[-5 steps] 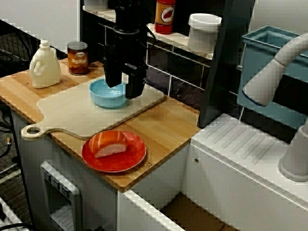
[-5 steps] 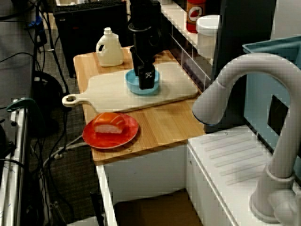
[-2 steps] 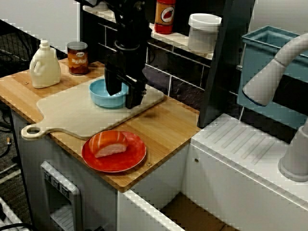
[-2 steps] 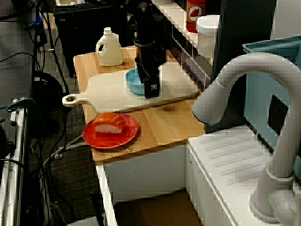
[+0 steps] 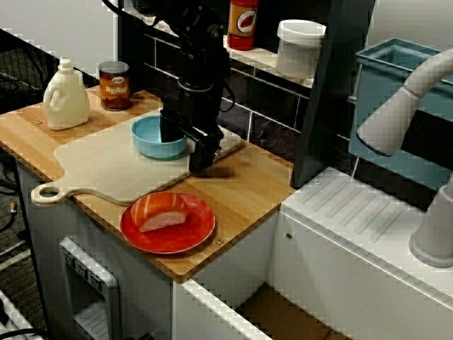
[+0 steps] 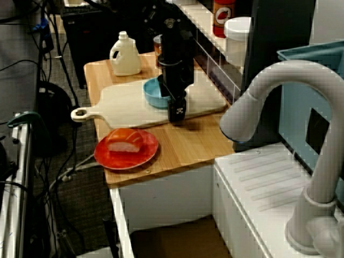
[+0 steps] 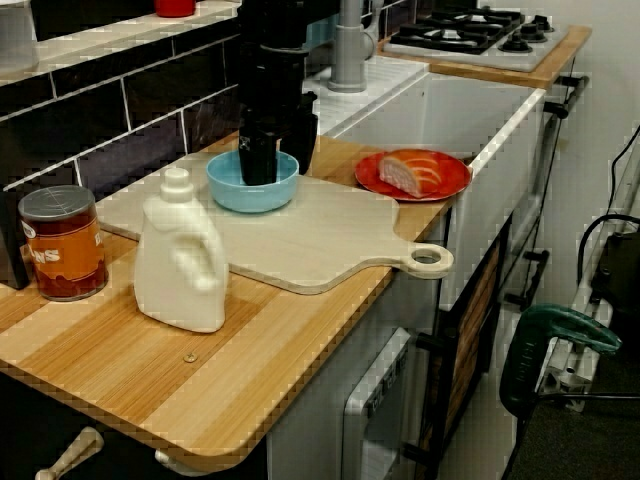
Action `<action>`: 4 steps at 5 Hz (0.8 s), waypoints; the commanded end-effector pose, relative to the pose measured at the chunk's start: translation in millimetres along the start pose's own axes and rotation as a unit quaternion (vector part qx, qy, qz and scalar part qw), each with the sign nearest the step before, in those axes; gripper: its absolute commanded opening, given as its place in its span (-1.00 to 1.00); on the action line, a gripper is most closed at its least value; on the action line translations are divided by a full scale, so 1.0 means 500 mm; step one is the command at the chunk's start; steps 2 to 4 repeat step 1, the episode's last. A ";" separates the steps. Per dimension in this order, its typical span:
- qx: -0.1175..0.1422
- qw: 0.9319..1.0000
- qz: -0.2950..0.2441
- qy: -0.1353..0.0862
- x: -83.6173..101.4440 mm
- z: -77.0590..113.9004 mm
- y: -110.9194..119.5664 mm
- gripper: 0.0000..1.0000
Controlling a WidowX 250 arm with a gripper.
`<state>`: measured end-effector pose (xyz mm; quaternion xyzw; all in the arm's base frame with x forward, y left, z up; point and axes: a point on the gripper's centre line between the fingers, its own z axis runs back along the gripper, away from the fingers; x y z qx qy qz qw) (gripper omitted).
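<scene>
- Hanging upright from a black arm, the claw (image 5: 185, 152) points down at the right side of a blue bowl (image 5: 148, 139).
- Its two fingers stand well apart and grip nothing.
- In the view from the far end, one finger (image 7: 258, 160) dips inside the bowl. The other sits just outside the rim, on the side toward the white sink unit (image 5: 354, 212).
- Whether either finger touches the rim cannot be told.
- The bowl stands upright on a pale cutting board (image 5: 99, 170), toward the board's back edge and near the dark tiled wall.
- The board lies on a wooden surface (image 5: 248, 188), with its round handle loop near the surface's front edge.
- A red plate (image 5: 199, 232) sits on the surface just beside the board's front edge, apart from the bowl. A piece of salmon sushi (image 5: 161, 211) lies on it.
- At the end of the surface away from the sink unit stand a white bottle (image 5: 66, 95) and a tin can (image 5: 114, 86), side by side.
- A shelf above the tiles carries a red bottle (image 5: 243, 23) and a white tub (image 5: 300, 46).
</scene>
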<state>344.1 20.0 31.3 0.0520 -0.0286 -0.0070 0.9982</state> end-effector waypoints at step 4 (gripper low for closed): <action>-0.023 1.000 -0.020 0.002 -0.018 0.049 -0.062 1.00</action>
